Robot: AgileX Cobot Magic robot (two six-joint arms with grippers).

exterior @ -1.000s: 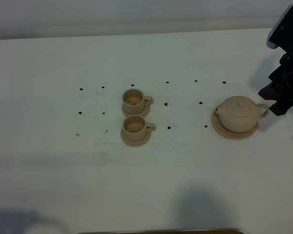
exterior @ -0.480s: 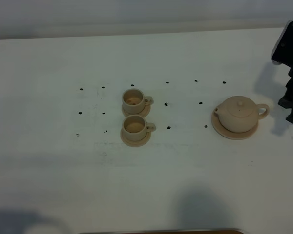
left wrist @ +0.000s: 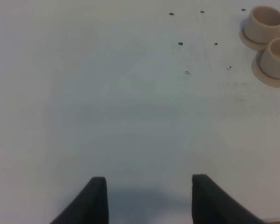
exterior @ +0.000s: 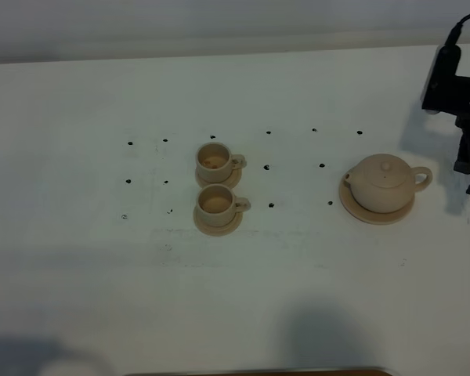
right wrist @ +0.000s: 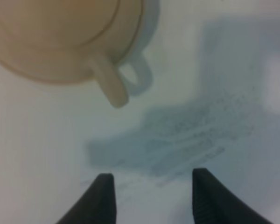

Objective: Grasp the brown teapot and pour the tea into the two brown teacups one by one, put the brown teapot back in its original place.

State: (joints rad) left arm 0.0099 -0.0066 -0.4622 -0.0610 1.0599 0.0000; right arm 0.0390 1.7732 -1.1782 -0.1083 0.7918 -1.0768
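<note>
Right of the brown teapot (exterior: 382, 182), the right claw (right wrist: 152, 186), now farther off.

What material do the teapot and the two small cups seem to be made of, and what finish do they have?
The teapot: probably ceramic, matte beige-tan finish; its rounded body shows no bright glare. The two teacups: apparently the same matte ceramic, since colour and dull surface match the teapot. Matte plastic cannot be ruled out.

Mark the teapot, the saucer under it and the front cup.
Teapot (exterior: 384, 189): high view, middle of the body.
Saucer (exterior: 376, 218): high view, front rim.
Front cup (exterior: 215, 216): high view, outer wall.
</note>
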